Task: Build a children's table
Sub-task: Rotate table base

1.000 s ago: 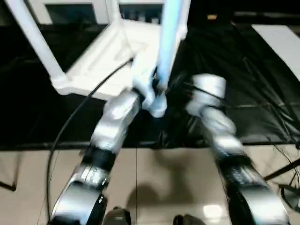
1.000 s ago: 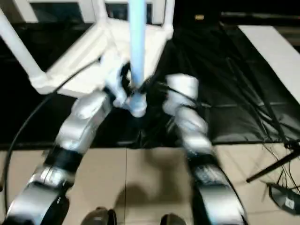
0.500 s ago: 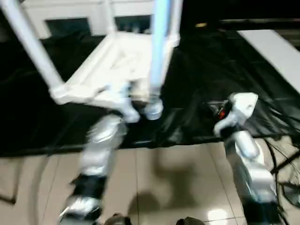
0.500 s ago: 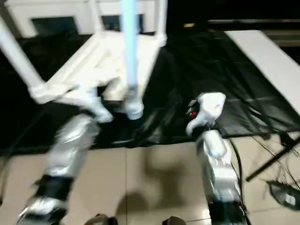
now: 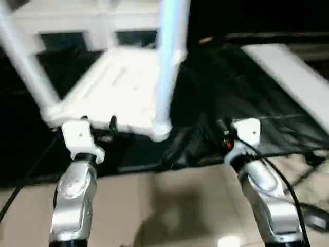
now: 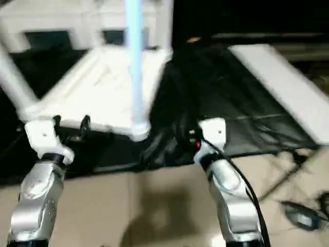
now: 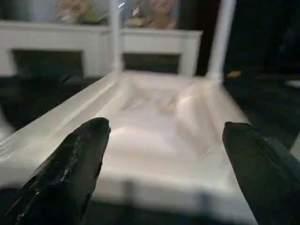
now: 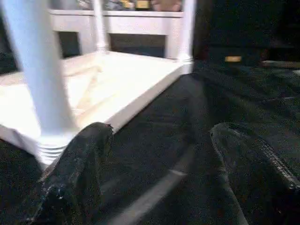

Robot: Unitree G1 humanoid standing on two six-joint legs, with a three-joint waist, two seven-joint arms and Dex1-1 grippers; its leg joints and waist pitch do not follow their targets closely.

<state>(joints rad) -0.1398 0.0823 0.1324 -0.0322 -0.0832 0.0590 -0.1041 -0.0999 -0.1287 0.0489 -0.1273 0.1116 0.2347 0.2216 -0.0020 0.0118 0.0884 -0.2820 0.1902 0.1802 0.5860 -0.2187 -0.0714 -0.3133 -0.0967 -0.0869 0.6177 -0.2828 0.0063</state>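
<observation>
The black sheet (image 5: 247,108) spread over the work table is the broadest thing before us, laid, we judge, to give the parts a soft, clean bed. On it the white tabletop (image 5: 121,90) lies upside down, its ribbed underside up so the corner sockets face us and can take the legs. Behind it stands the white cabinet (image 7: 70,42) with its dark compartments, no part of the job. Four legs rise from the corners: the near leg (image 5: 167,67) stands upright in its socket between our two arms, another leg (image 5: 23,67) leans up at the left corner, and two far ones (image 7: 220,37) show in the left wrist view. With all four seated, we judge the build is close to done, save for turning it over. Our left gripper (image 7: 164,154) hangs just short of the tabletop's near edge, fingers (image 7: 70,164) spread wide on nothing; our right gripper (image 8: 159,159) sits beside the near leg, likewise parted and empty.
</observation>
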